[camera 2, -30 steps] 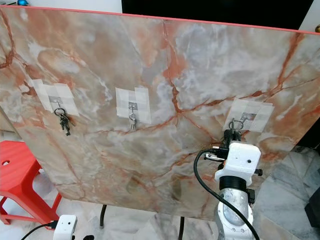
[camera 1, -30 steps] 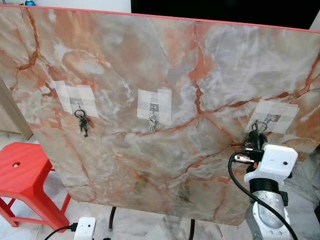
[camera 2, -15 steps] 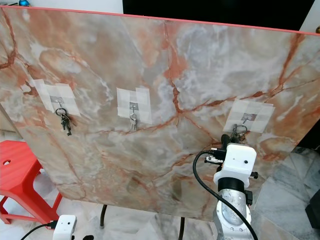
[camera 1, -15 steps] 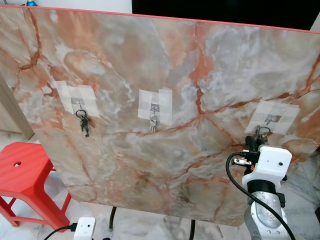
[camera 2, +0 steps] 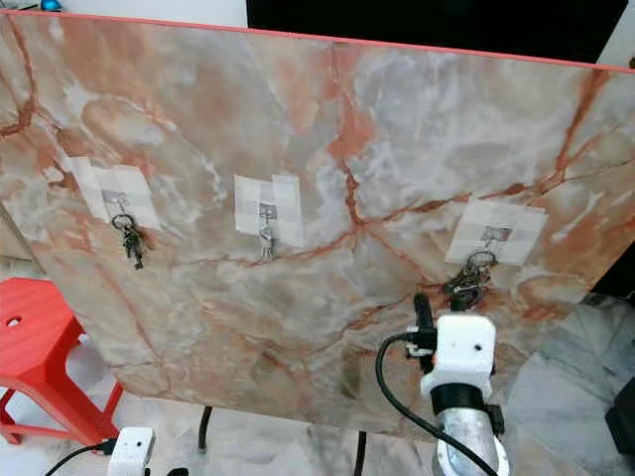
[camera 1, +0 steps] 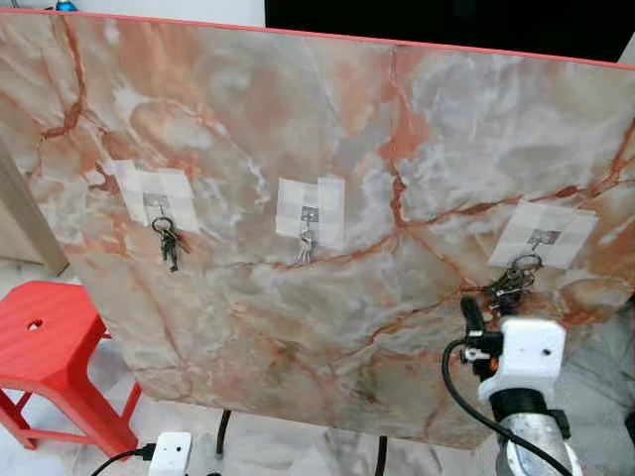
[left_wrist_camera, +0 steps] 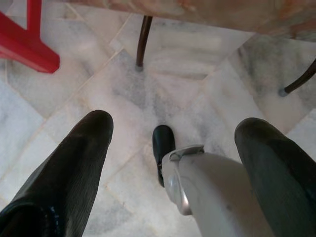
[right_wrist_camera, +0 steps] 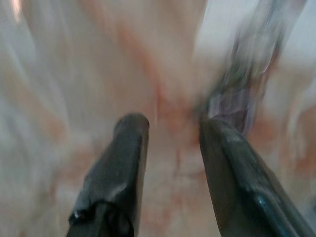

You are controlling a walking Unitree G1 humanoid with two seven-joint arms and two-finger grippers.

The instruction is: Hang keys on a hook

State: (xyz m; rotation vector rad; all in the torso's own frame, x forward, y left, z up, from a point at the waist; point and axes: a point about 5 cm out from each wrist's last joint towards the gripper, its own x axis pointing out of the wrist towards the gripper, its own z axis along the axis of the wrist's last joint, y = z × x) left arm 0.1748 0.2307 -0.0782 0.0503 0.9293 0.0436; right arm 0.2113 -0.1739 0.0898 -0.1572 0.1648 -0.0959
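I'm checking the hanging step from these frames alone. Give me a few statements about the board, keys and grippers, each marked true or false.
1. Three taped hooks on the marble board each carry keys. True.
2. The right gripper is clamped on the right-hand keys. False: its fingers are apart, below and beside them.
3. A red stool stands left of the board. True.
4. The left gripper reaches toward the middle hook. False: it hangs open over the floor.
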